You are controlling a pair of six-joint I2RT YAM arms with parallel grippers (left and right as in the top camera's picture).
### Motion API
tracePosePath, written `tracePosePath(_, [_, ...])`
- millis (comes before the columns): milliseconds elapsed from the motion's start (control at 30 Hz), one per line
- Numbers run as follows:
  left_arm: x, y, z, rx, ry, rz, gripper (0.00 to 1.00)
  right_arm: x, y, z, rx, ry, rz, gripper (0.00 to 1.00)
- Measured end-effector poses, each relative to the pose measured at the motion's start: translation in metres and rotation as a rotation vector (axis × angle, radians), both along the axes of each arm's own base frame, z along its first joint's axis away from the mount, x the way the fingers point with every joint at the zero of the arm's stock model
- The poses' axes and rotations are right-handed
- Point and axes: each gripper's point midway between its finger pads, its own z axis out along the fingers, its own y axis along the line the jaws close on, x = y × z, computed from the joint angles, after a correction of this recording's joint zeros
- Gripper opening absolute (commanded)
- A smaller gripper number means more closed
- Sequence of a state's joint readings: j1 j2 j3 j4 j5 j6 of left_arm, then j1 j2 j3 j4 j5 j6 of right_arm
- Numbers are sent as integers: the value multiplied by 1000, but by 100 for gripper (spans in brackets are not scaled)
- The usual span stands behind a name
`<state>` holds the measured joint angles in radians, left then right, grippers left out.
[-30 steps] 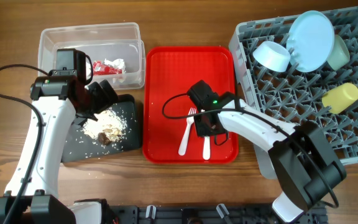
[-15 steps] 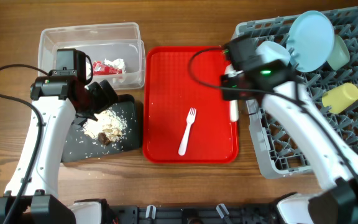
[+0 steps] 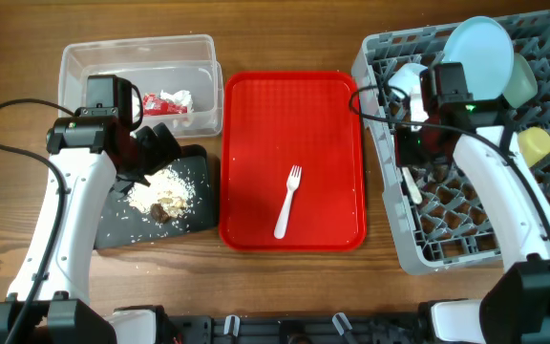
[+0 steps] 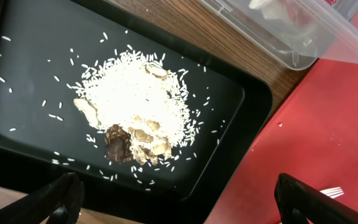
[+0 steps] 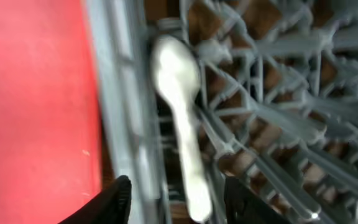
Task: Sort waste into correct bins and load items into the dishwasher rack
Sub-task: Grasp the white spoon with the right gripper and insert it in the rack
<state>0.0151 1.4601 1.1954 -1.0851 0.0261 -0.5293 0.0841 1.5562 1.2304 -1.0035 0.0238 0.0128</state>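
Dropping the white spoon (image 5: 180, 112) into the dishwasher rack (image 3: 466, 239).
It has left the red tray (image 3: 256, 143) beside the rack; the right tool (image 5: 178, 190) stands wide over it. Only the fork (image 3: 287, 203) remains to load.

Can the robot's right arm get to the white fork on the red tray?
Probably yes. The fork lies alone on the red tray with nothing over it. The right gripper hangs open over the rack, at the edge next to that tray, so the way looks free.
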Motion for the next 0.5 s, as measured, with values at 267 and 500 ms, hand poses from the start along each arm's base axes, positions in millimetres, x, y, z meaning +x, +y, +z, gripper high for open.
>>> tracePosePath(267, [0,0,0,0,0,0,100,-13,160,26,338,7,260,64])
tracePosePath(500, [0,0,0,0,0,0,100,-57,231,-81,210,286,184,53])
